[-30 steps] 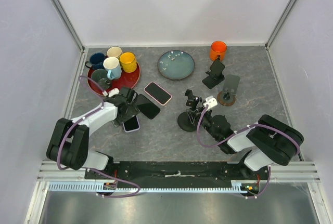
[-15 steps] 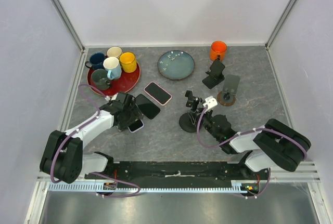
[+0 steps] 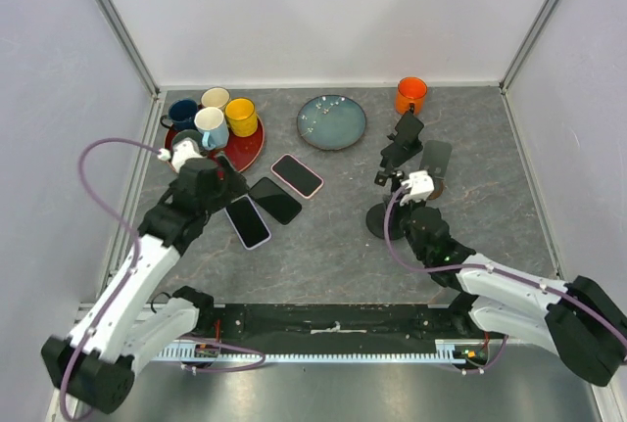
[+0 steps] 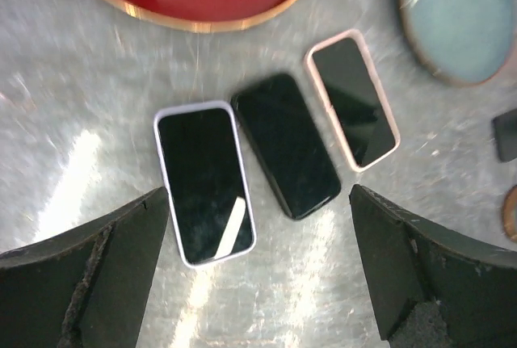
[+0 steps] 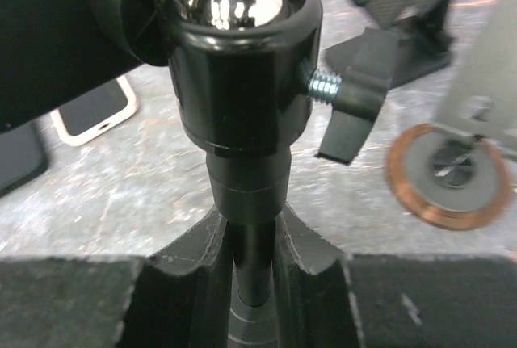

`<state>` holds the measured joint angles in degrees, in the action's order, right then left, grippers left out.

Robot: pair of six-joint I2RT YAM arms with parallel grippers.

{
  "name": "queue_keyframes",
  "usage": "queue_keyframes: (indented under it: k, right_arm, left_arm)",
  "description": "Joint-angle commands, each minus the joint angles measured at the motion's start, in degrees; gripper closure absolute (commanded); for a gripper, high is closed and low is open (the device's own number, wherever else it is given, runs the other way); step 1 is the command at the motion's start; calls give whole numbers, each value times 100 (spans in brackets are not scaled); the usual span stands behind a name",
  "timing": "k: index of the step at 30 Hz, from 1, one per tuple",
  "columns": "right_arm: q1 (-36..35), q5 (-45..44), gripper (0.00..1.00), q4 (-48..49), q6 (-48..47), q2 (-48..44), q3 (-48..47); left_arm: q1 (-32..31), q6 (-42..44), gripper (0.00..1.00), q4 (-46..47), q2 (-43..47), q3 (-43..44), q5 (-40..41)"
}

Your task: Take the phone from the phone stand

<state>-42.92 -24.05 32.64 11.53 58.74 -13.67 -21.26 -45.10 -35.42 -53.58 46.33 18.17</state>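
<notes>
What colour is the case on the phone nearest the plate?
Pale pink; phone clearest in left wrist view.

Even bright light, blurred wrist views

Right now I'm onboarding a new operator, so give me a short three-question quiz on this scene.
1. True or false: the left gripper is shut on a phone.
2. How many phones lie flat on the table? A two, B three, C five.
3. Fill in: the right gripper is shut on the black stand at its ____.

Key: 1 false, it is open above the phones; 2 B; 3 post.
</notes>
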Motion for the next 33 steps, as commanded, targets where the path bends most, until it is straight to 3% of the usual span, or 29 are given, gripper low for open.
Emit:
queue_keyframes:
  k: [1, 7, 11, 18, 27, 30, 33]
  right_arm:
    - [589, -680, 100, -548, -11, -547, -723]
    - [1039, -864, 100, -1881, 69, -934, -1445]
    - [1101, -1197, 100, -2806, 226, -1136, -1700]
    - [1942, -1576, 100, -3106, 710, -989, -1612]
    - [3639, -1409, 100, -1605, 1606, -206, -1446]
    - [4010, -1532, 100, -151, 1301, 84, -1253]
    - [4317, -1427, 100, 435, 939, 751, -1444]
  left_arm:
    - [-1, 1509, 0, -45, 857, 307, 951]
    - [-1, 2584, 0, 754, 2192, -245, 715]
    - [-1, 3024, 0, 1589, 3036, -940, 92]
    - [7, 3174, 0, 1775, 3837, -1187, -16]
    - [-1, 3095, 0, 1679, 4207, -1240, 134]
    - [7, 3086, 0, 1679, 4224, -1249, 151]
    - [7, 3086, 0, 1661, 4224, -1249, 221]
